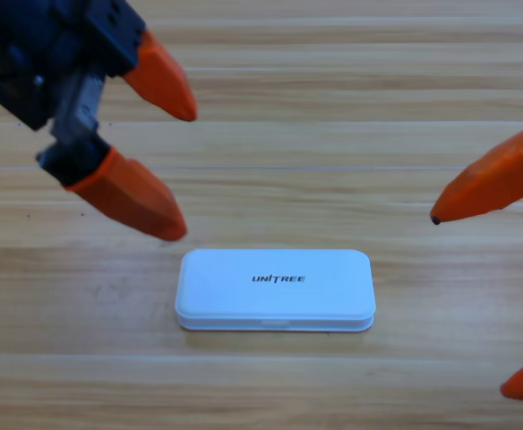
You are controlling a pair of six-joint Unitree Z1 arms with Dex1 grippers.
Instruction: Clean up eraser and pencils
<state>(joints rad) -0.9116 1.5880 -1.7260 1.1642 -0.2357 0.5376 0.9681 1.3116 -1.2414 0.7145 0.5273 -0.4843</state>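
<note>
From the high view, we see the white case [275,289] lying flat on the wooden table [333,81], a little below the middle of the picture, its long side running from 9 o'clock to 3 o'clock. Its lid is closed, and the dark word UNITREE is printed on top, near the centre of the lid. We cannot see the pencils or the eraser anywhere; whether they are inside the closed case we cannot tell.

The left claw [184,175] reaches in from the upper left corner, at about 10 o'clock from the case. Its two orange jaws stand wide apart, one tip up toward 12 o'clock, the other down just above the case's upper left corner, not touching it. Nothing sits between them.

The right claw [472,300] shows at the right edge, at about 3 o'clock from the case. We see only two orange jaw tips, cut off by the edge: one with a dark point at 2 o'clock, one at 4 o'clock in the lower corner. They stand wide apart and hold nothing.
</note>
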